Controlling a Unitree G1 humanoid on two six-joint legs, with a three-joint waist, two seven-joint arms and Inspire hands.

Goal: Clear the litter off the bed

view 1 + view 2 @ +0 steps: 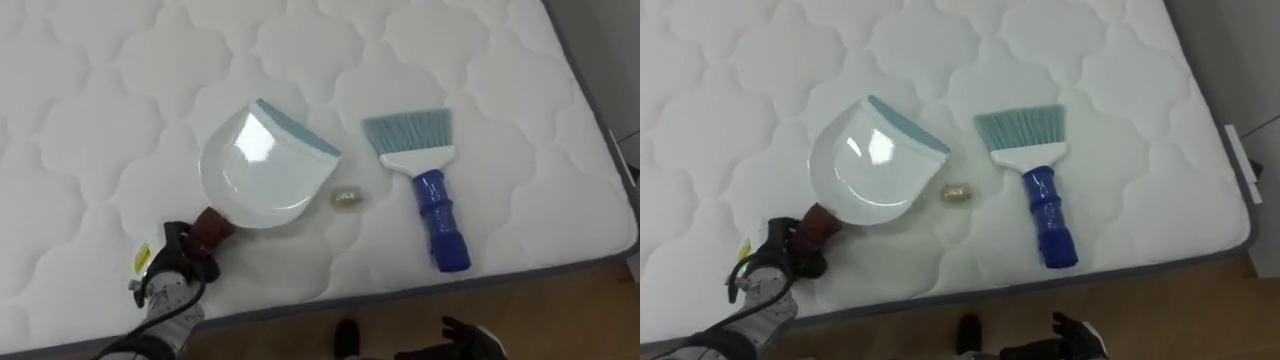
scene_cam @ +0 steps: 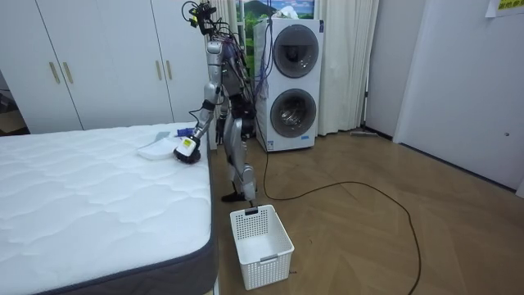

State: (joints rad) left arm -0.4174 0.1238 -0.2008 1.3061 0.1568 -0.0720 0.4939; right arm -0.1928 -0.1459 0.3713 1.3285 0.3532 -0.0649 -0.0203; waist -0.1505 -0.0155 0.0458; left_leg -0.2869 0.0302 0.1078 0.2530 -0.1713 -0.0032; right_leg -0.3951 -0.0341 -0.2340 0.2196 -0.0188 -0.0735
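Observation:
A white dustpan [image 1: 255, 170] with a grey-blue lip lies on the white quilted mattress [image 1: 100, 80]. Its reddish-brown handle [image 1: 210, 228] points toward the near edge. My left hand [image 1: 175, 262] is closing on that handle. A small crumpled beige scrap [image 1: 347, 198] lies just right of the pan. Further right rests a brush [image 1: 425, 175] with teal bristles and a blue handle, untouched. My right hand [image 1: 468, 336] hangs low off the bed's near side. In the room view I stand at the bed's far corner, with my left hand [image 2: 187, 147] on the pan.
The mattress edge [image 1: 560, 268] runs along the bottom and right of the eye views, with wooden floor beyond. A white slatted basket [image 2: 260, 244] stands on the floor by the bed. Stacked washing machines [image 2: 291, 82] and white wardrobes [image 2: 98, 57] line the back wall.

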